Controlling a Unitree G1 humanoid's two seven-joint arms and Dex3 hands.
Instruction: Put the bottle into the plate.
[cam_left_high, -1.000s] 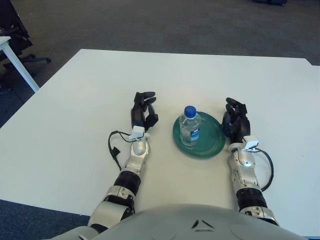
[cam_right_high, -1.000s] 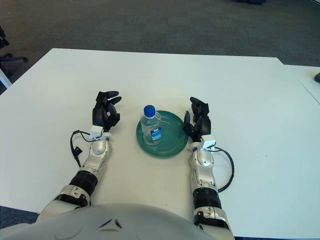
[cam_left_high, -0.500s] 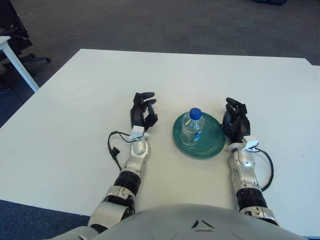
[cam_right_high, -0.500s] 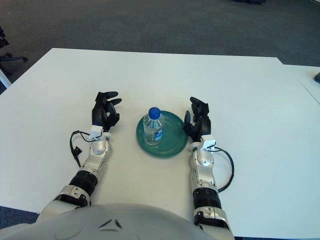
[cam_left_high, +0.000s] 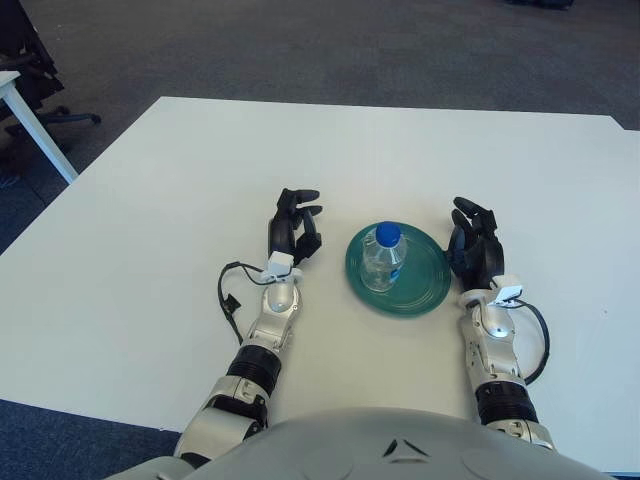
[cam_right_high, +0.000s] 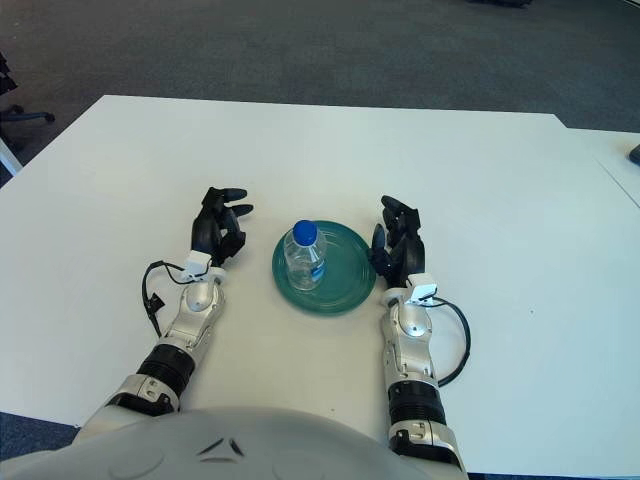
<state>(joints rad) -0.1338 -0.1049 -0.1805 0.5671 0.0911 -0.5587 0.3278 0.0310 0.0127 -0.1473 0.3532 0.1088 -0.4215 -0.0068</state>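
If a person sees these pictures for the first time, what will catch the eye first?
A clear bottle with a blue cap stands upright on a green plate at the middle of the white table. The left hand shows left of the plate, the right hand at its right rim, both empty.

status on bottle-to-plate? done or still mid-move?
Looks done: the bottle stands upright on the green plate. Nothing is in hand: the left hand shows left of the plate and the right hand right of it, both open and apart from the bottle. Nothing visibly left.
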